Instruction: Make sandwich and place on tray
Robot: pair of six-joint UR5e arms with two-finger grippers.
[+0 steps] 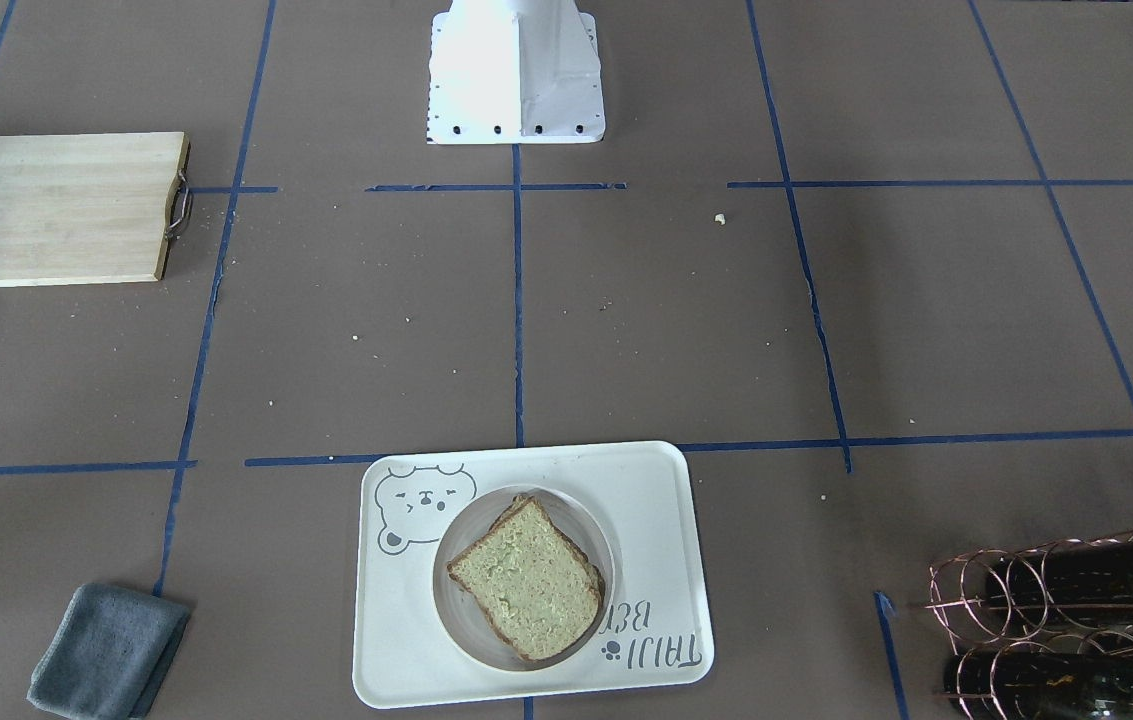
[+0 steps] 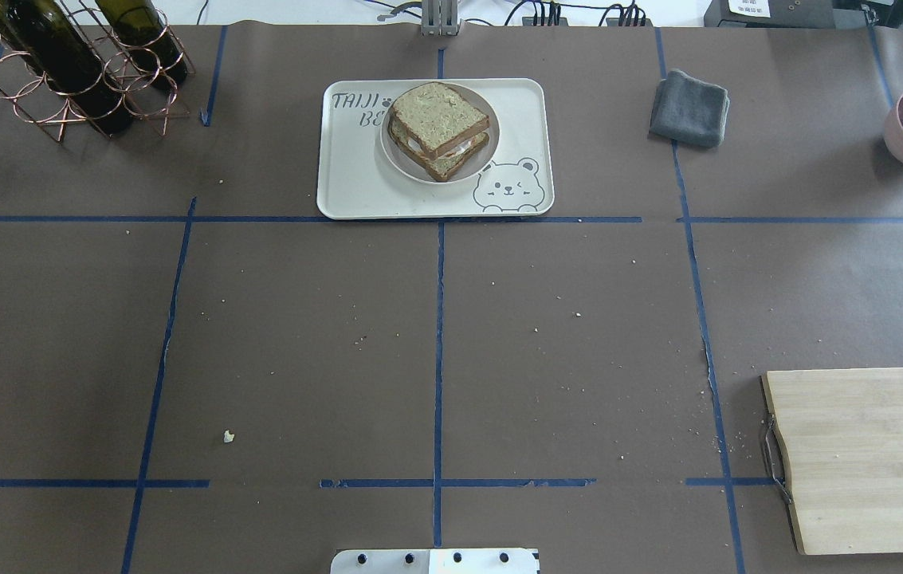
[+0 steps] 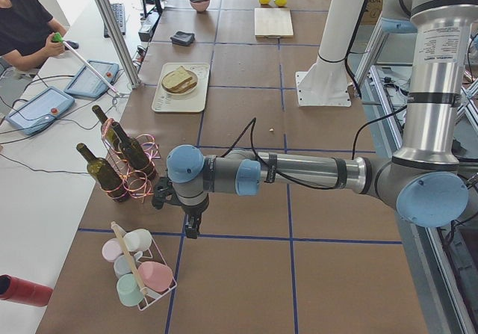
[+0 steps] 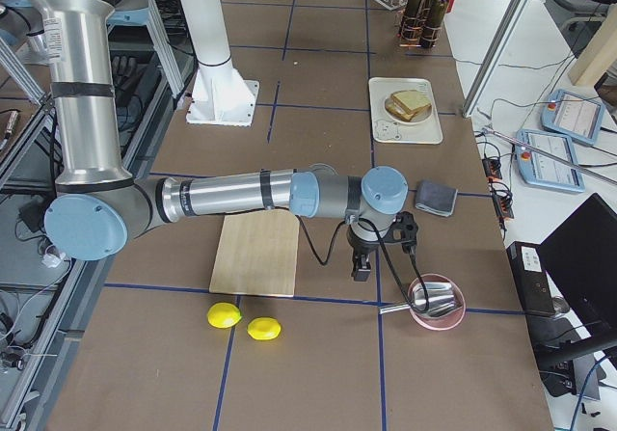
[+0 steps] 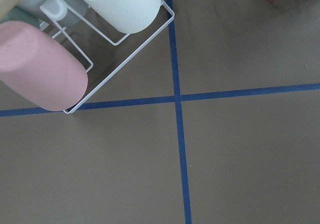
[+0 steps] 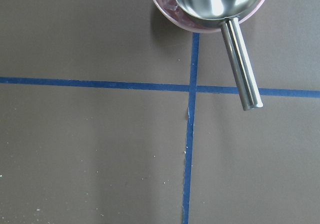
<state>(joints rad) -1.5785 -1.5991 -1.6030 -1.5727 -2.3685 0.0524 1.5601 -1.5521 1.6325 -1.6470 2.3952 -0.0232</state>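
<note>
The sandwich, two tan bread slices with white egg showing between them, lies on a small round white plate on the cream tray with the bear drawing. It also shows in the front view on the tray. Neither gripper is in the overhead or front view. My left gripper hangs over the table near the bottle rack, far from the tray. My right gripper hangs near the pink bowl. I cannot tell whether either is open or shut.
A wooden cutting board lies at the near right. A grey cloth lies right of the tray. A copper rack of wine bottles stands far left. A pink bowl with a metal scoop, a cup rack and two lemons sit at the table's ends.
</note>
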